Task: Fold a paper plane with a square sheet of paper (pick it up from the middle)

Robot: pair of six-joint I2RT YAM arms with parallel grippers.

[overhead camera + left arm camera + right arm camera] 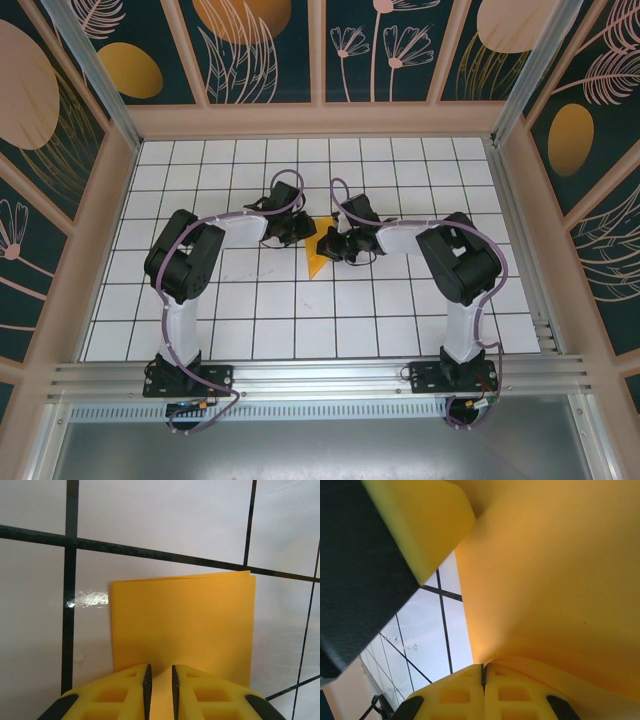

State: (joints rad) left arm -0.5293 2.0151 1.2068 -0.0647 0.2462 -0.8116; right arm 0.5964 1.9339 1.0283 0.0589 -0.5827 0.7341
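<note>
While the right gripper (483,666) is clenched, fingertips pressed flat together, the square sheet of paper (545,580) rises straight off its tips and bulges up over its right finger. It looks pinched at one edge, likely so the layer can be lifted and turned for the next crease. Judgement only; the contact line itself is hidden.

The left gripper (160,667) has its jaws nearly together with a slim gap, and orange shows inside that gap. Ahead of its tips the sheet (185,625) lies flat, already folded once, with two edges stacked at the far right corner. It is probably anchoring the near edge so the sheet doesn't slide while the other arm works. I can't tell if it grips or just straddles.

From the top camera the paper (316,258) sits between the left gripper (292,232) and the right gripper (338,245), poking out just below both as a pointed wedge. No plane yet; it's early folding.

Surroundings:
- White gridded table (280,300) runs under and all round both tools, with a glare spot to the left of the left gripper's tips.
- Patterned walls (90,200) stand well apart from both.

In the way: the left gripper's finger (425,525) and dark body loom up and left of the right tips, very near. The wrists are crowded over one small sheet, so any swing risks a knock or a tear.
</note>
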